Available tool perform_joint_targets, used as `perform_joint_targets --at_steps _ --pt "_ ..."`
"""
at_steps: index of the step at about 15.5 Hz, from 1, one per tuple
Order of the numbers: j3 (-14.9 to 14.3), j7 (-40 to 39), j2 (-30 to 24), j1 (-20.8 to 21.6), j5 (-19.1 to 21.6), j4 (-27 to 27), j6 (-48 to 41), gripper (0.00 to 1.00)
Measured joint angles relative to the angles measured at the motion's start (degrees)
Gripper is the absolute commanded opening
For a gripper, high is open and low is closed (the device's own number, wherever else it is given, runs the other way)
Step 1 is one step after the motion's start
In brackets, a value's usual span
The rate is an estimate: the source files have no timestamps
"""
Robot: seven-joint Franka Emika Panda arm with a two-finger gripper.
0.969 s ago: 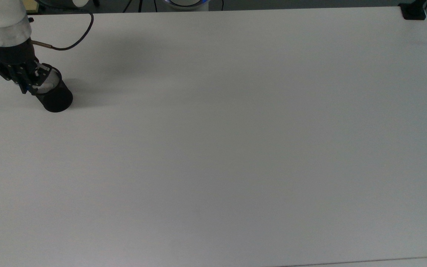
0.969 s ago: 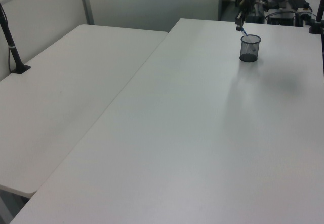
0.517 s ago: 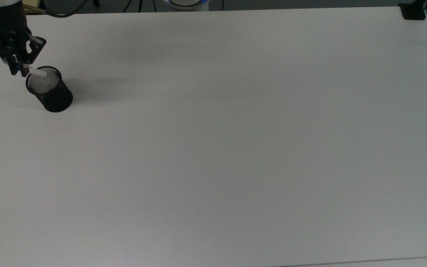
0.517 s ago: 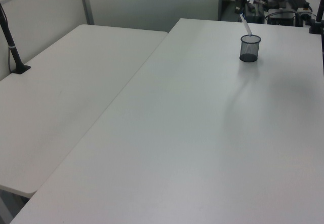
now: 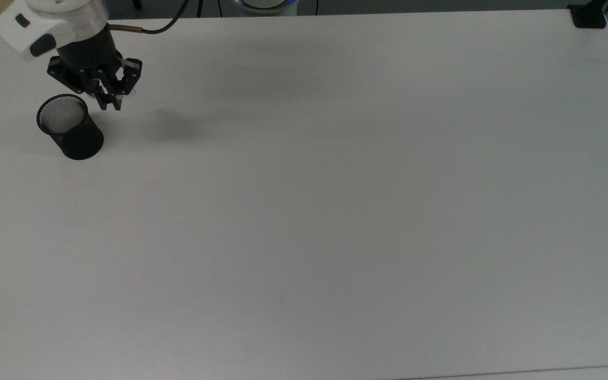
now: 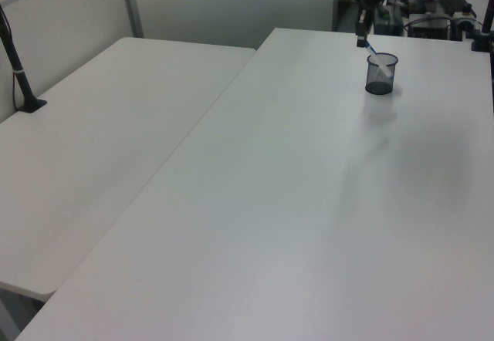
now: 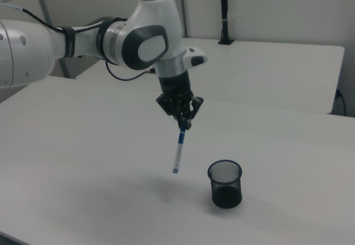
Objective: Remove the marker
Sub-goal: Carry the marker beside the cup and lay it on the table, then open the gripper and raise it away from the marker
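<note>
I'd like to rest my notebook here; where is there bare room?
The white table is bare everywhere right of the black mesh cup in the top view. It is crowded only near the cup, where the gripper holds the marker.

A black mesh cup (image 5: 69, 126) stands upright on the white tabletop (image 5: 335, 211), near the top view's upper left corner. A second white table (image 6: 100, 133) adjoins it (on the left view's left), with a black post (image 6: 17, 63) clamped at its edge.

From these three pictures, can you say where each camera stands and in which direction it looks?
Top view: overhead, looking down on the table; shows the gripper and wrist.
Left view: low at one table end, facing along it toward the far mesh cup.
Right view: beside the table, near the cup, facing the arm holding the marker.
All share the cup and gripper.
</note>
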Motion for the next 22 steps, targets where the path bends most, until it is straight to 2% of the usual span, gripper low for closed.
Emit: perform_joint_targets --at_steps 3,6,7,8,9,10,16,19,22 --pt "0.0 0.0 0.9 0.5 0.0 -1.8 -0.8 0.15" --pt "0.0 0.0 4.3 1.4 0.0 -3.3 -0.8 0.16" --pt "0.0 0.0 5.6 1.5 0.0 -3.4 -0.8 0.20" --pt "0.0 0.0 6.8 1.5 0.0 -3.4 -0.5 0.31" --pt "0.0 0.0 7.8 1.5 0.0 -3.4 0.2 0.60" --pt "0.0 0.0 8.6 1.6 0.0 -3.4 1.0 1.00" --pt "0.1 2.6 9.1 3.4 0.0 -2.3 2.1 1.00" --pt "0.1 7.2 8.5 7.1 0.0 0.4 2.1 1.00" --pt "0.2 12.9 5.0 12.8 0.0 2.2 1.3 1.00"
